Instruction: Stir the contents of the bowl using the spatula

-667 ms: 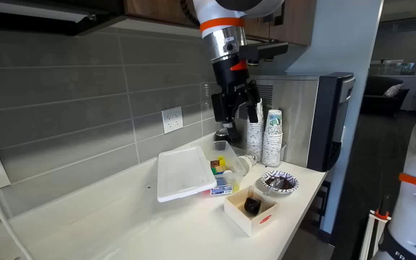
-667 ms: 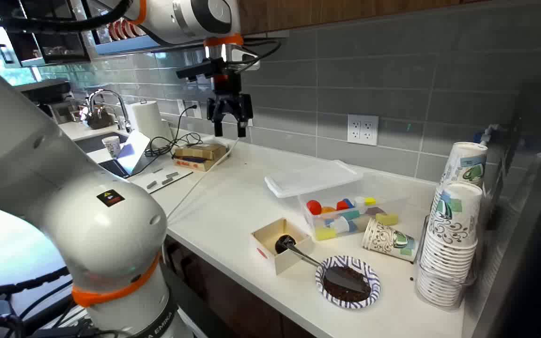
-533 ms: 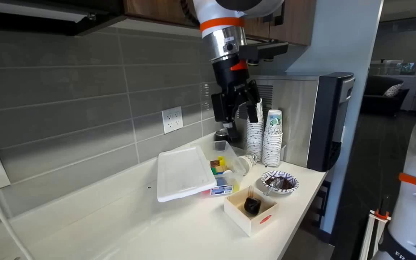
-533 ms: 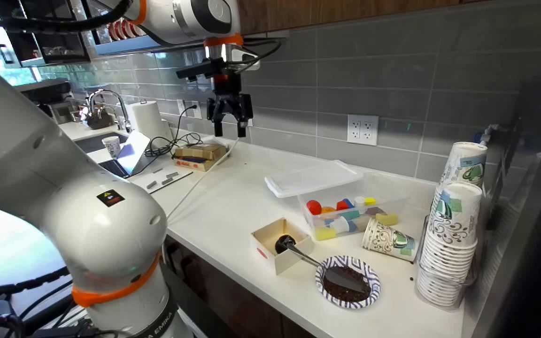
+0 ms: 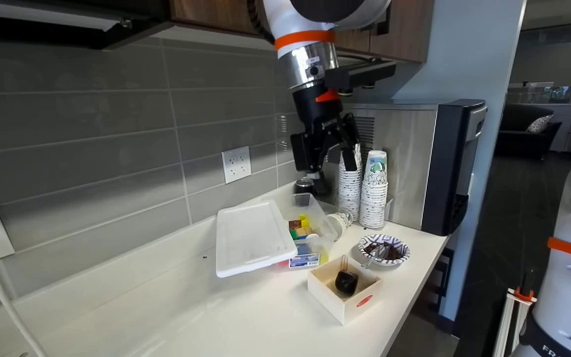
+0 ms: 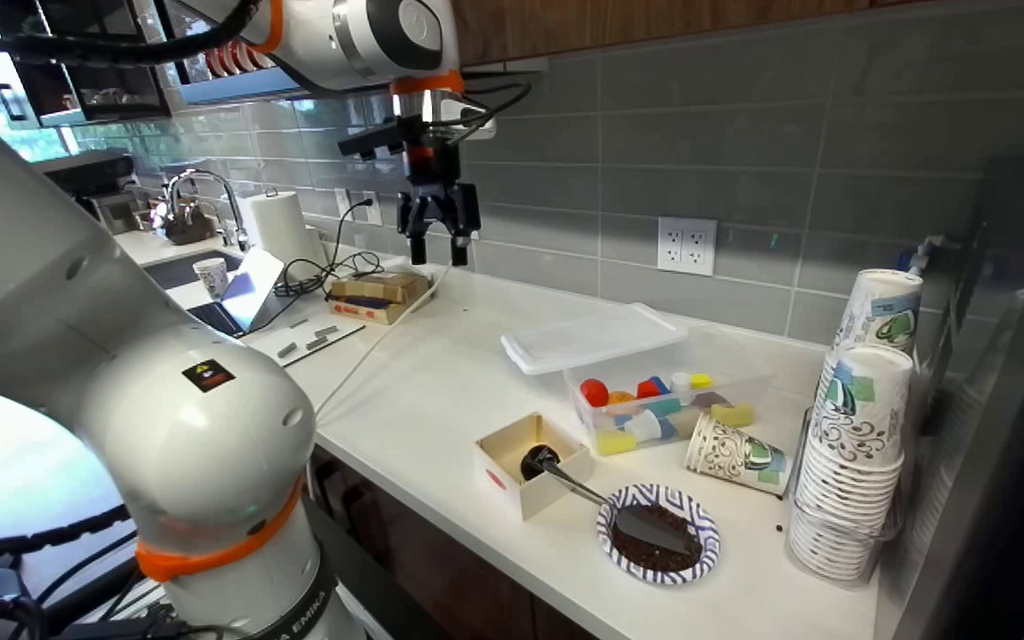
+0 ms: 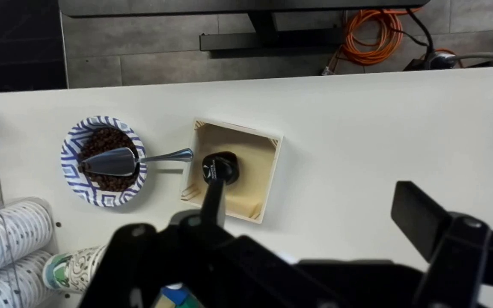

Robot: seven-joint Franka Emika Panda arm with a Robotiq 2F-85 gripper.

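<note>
The bowl is a round paper bowl with a blue-and-white patterned rim and dark brown granules in it. It stands near the counter's end in both exterior views [image 5: 392, 262] [image 6: 709, 538] and in the wrist view [image 7: 105, 199]. The metal spatula [image 6: 652, 531] lies with its blade on the granules. Its handle crosses the rim toward the square box, also in the wrist view [image 7: 111, 162]. My gripper [image 5: 335, 173] is wide open and empty, high above the counter. It also shows in an exterior view [image 6: 439, 253] and the wrist view [image 7: 310, 188], apart from bowl and spatula.
The square box [image 6: 499, 476] holds a black object [image 7: 221, 167]. A clear tub [image 6: 583, 413] of colourful items with a white lid [image 5: 253, 238] stands behind. Stacked paper cups [image 6: 845, 498] and a lying cup [image 6: 737, 453] are near the bowl. A tiled wall [image 6: 725, 169] backs the counter.
My gripper has moved down slightly and tilted a little. The bowl, spatula and box have not moved.
</note>
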